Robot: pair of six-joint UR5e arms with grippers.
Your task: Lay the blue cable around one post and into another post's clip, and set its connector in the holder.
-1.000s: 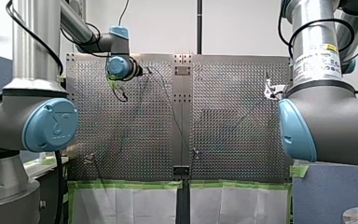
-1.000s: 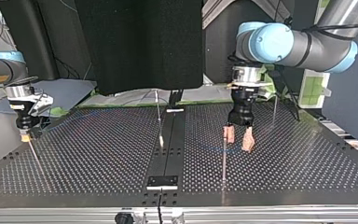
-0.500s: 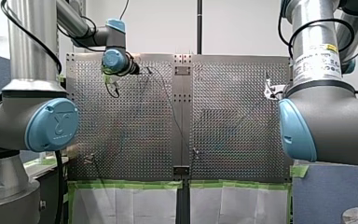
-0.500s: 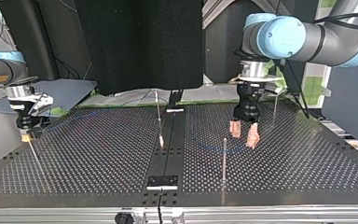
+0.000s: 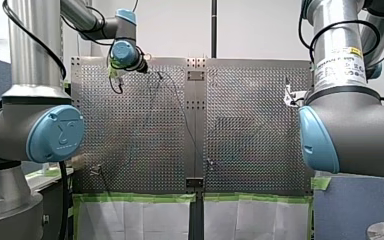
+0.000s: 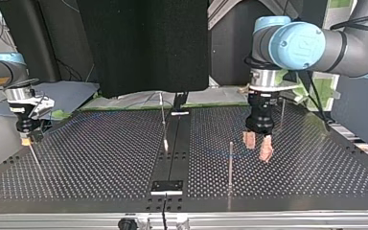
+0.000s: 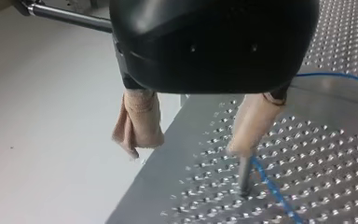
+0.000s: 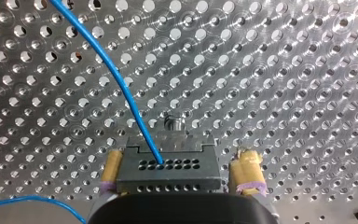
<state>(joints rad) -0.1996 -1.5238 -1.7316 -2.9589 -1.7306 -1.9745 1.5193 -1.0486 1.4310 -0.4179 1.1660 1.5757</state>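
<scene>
The blue cable (image 8: 121,79) runs over the perforated plate into a black connector (image 8: 168,163). The connector sits between the yellow-padded fingers of my right gripper (image 8: 179,173), which is open, with a gap beside one pad. In the top view my right gripper (image 6: 26,140) hangs low at the left. My left gripper (image 6: 258,149) is at the right, open, its beige pads empty and just beyond a thin post (image 6: 230,163). In the left wrist view my left gripper (image 7: 186,149) has a post (image 7: 244,175) and the blue cable (image 7: 270,186) under one pad.
More thin posts stand on the plate: one near the middle seam (image 6: 163,120), one behind my left gripper (image 6: 281,115), one below my right gripper (image 6: 34,158). A small black bracket (image 6: 167,186) sits at the near edge. The plate's edge (image 7: 168,154) lies under my left gripper.
My left gripper has moved toward the top view's right, away from the post it stood over, still open. My right gripper has stayed in place.
</scene>
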